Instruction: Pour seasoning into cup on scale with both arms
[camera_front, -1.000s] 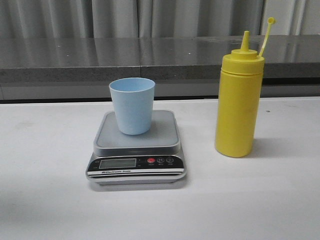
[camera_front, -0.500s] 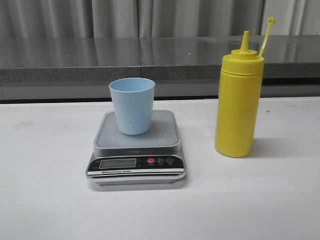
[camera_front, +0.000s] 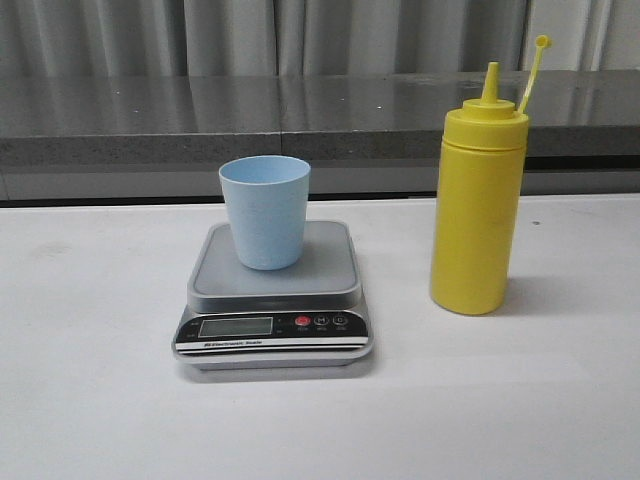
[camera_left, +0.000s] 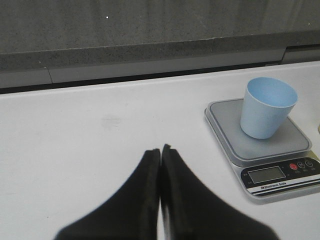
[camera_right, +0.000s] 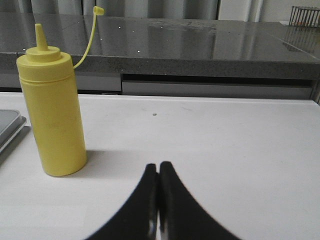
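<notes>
The light blue cup (camera_front: 264, 210) stands upright on the silver-grey scale (camera_front: 325, 275) at the table's middle; both show in the left wrist view, cup (camera_left: 266, 107) and scale (camera_left: 226, 120). The yellow seasoning bottle (camera_front: 477, 205) stands upright to the right of the scale, cap strap hanging off; it also shows in the right wrist view (camera_right: 53, 115). My left gripper (camera_left: 160, 149) is shut and empty, over bare table well short of the scale. My right gripper (camera_right: 158, 165) is shut and empty, apart from the bottle. Neither arm shows in the front view.
A dark grey stone counter (camera_front: 300, 115) runs along the back behind the white table (camera_front: 100, 400), with grey curtains above it. A wire rack (camera_right: 305, 15) sits on the counter in the right wrist view.
</notes>
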